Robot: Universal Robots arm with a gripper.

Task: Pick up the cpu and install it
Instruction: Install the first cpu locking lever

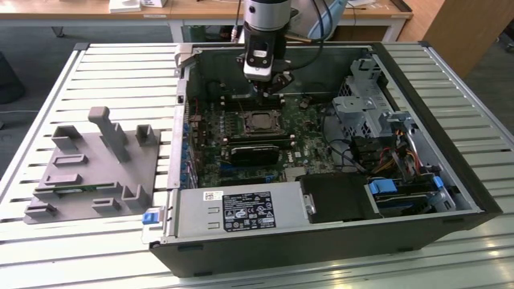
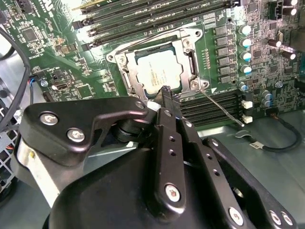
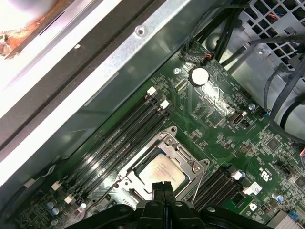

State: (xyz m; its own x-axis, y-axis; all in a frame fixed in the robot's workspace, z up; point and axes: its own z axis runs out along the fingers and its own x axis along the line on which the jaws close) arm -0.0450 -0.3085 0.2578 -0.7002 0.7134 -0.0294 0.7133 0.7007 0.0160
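Observation:
The cpu (image 1: 259, 122) is a silver-topped square chip lying flat inside the motherboard socket (image 1: 259, 113) in the open computer case (image 1: 449, 180). Both wrist views show the cpu (image 2: 157, 74) (image 3: 161, 172) framed by the socket's metal frame (image 2: 188, 47) (image 3: 188, 164). My gripper (image 1: 269, 89) hangs above the board just behind the socket. Its two black fingers press together with nothing between them (image 3: 162, 187). In the second wrist view the gripper's tip (image 2: 166, 90) stands at the edge of the cpu, a little above it; whether it touches is unclear.
Memory slots (image 2: 157, 19) flank the socket, and a thin socket lever (image 2: 221, 109) sticks out beside it. A grey power supply (image 1: 241, 211) and drive cage (image 1: 362, 111) crowd the case. A grey parts holder (image 1: 88, 174) with a green memory stick (image 1: 76, 188) sits at the exterior view's left.

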